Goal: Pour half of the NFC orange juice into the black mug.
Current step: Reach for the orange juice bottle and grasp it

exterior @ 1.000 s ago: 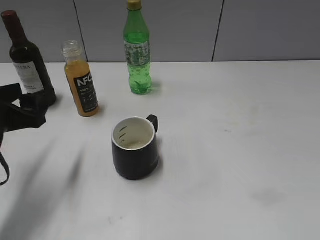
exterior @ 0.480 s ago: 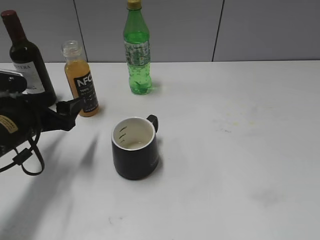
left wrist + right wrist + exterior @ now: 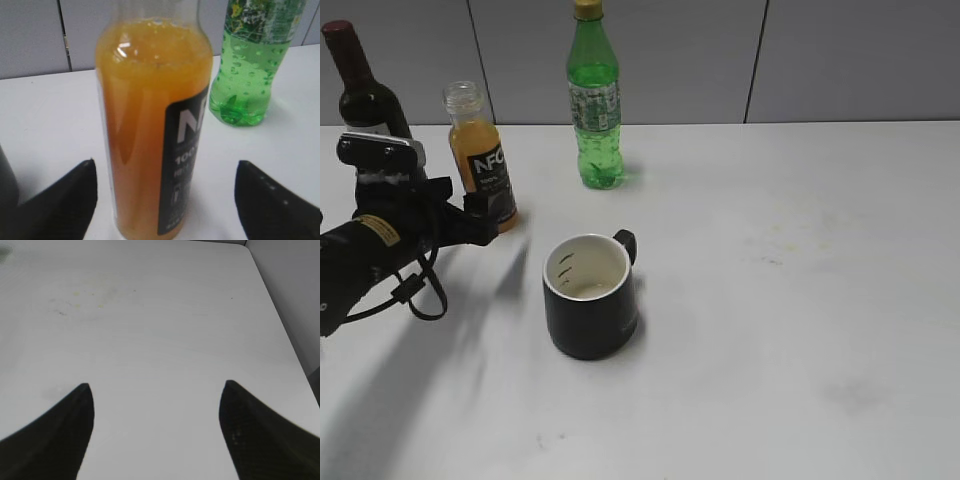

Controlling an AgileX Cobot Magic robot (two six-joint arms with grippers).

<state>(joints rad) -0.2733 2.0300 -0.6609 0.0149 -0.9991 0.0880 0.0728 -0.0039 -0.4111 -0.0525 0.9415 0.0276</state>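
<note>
Now NFC orange juice stands upright on white worktop, no cap, just ahead of wide-apart fingers of left claw, not touching. Black mug sits near, in front. Green soda bottle behind. Right claw spread apart over bare worktop.

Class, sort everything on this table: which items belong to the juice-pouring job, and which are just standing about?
Belongs to the job:
- small clear plastic bottle of orange juice with black NFC label
- squat black mug with white interior
- left gripper, open, coming up to the juice bottle

Just standing about:
- tall green plastic soda bottle
- dark glass wine bottle
</note>
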